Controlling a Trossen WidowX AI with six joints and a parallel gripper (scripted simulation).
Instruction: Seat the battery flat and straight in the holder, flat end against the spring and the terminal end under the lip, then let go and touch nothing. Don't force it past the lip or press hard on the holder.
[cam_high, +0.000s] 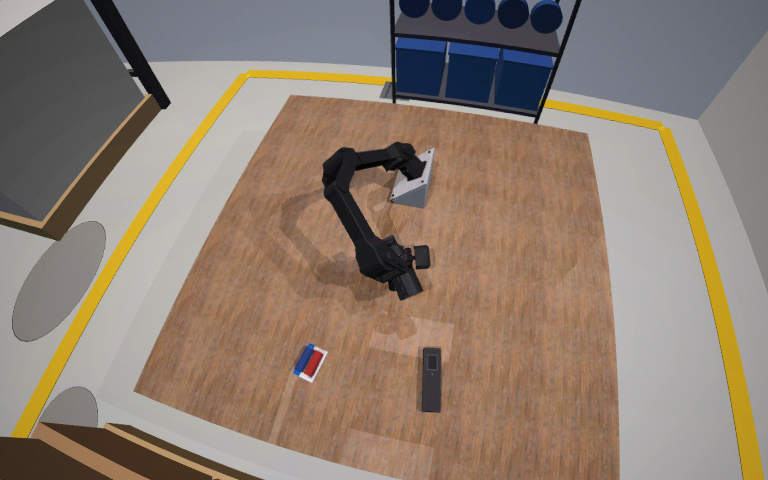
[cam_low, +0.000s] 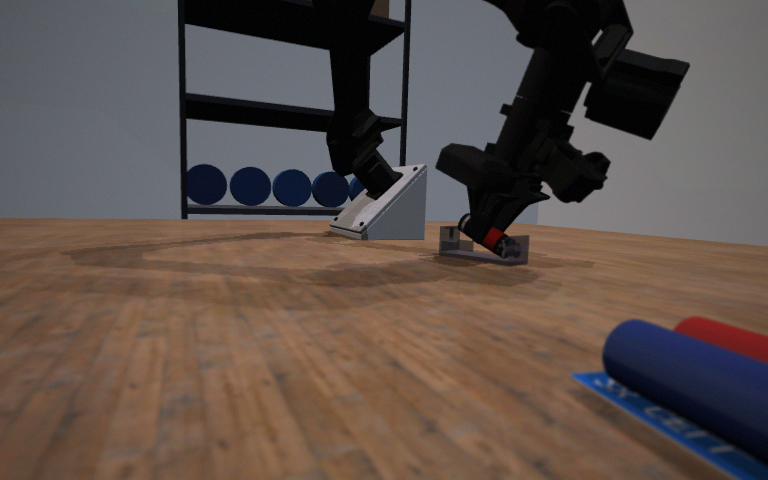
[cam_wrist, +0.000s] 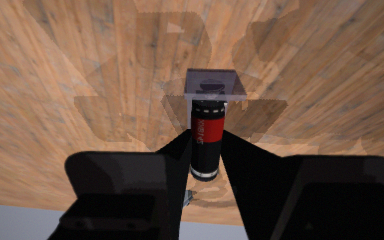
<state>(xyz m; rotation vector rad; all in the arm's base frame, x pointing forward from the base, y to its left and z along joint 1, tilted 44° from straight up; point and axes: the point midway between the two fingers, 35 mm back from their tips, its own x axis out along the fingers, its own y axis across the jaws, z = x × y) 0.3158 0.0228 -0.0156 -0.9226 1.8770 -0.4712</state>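
Observation:
The battery (cam_low: 493, 237) (cam_wrist: 207, 129), black with a red band, is tilted. Its lower end meets the spring (cam_low: 514, 249) at one end wall of the clear holder (cam_low: 476, 258) (cam_wrist: 229, 86). In the wrist view the spring looks short and squeezed, partly hidden by the battery. The battery's upper end, with a silver ring, is raised near the top of the opposite wall; whether it touches the lip there is not clear. My gripper (cam_low: 482, 232) (cam_wrist: 205, 134) is shut on the battery's middle, just above the holder. In the top view the arm hides both.
The arm's grey wedge base (cam_high: 416, 195) (cam_low: 399, 209) stands behind the holder. A blue and red cell pack (cam_high: 310, 362) (cam_low: 688, 376) lies toward the front left in the top view. A dark oblong device (cam_high: 431, 393) lies to its right. A shelf (cam_high: 475, 104) stands beyond the wooden surface.

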